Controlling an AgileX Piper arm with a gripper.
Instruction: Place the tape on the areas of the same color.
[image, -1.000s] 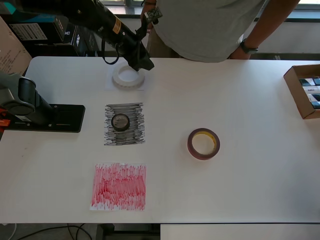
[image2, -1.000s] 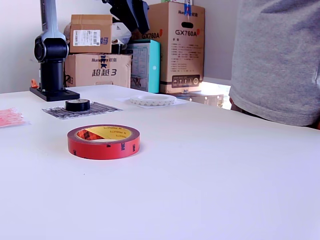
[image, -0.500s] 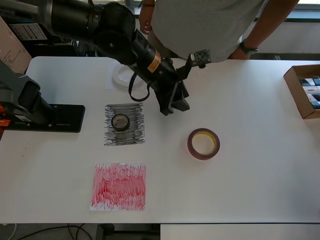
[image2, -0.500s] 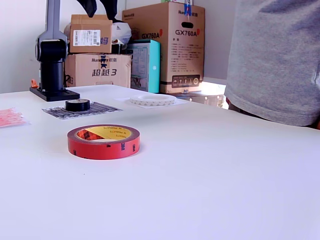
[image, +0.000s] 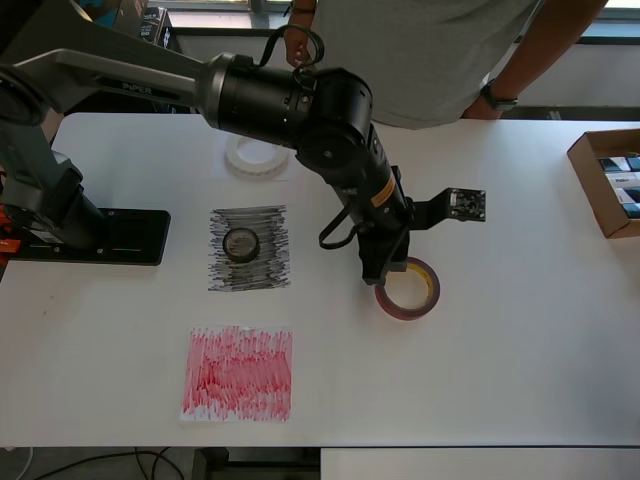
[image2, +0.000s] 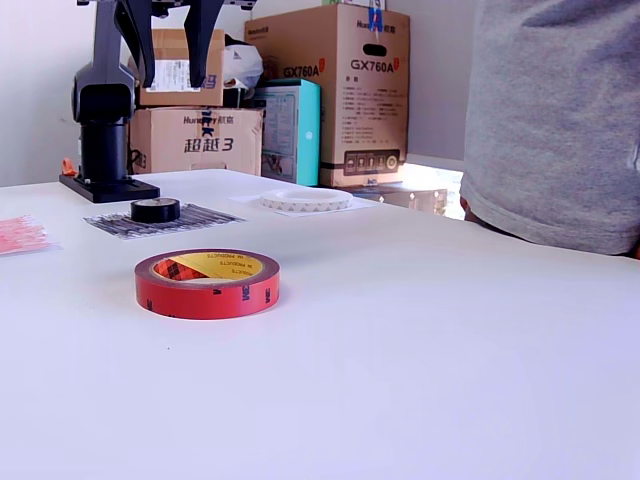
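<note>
- Since half a second ago, the black robot arm (image: 300, 100) has swung on from between the white ring and the red one, and its gripper (image: 385, 272) now hangs above the dark red tape ring's rim on the overhead view's left; the rolls and patches lie as before.
- White tabletop (image: 500, 330) carries everything; a person in a grey shirt (image: 420, 50) stands at its far edge.
- Red-scribbled paper patch (image: 238, 373) lies bare near the front edge in the overhead view.
- Black-scribbled paper patch (image: 249, 248) holds the small black tape roll (image: 241, 243) near its middle.
- Plain white paper patch (image: 222, 170) is mostly covered by the wide white tape ring (image: 256, 158), which lies flat on it.
- Dark red tape ring with a yellowish inner core (image: 412, 290) lies flat on the bare table, well apart from the red patch; the exterior view shows a glossy red side with small print.
- Gripper fingers (image2: 135, 45) hang apart in the exterior view, holding nothing.
</note>
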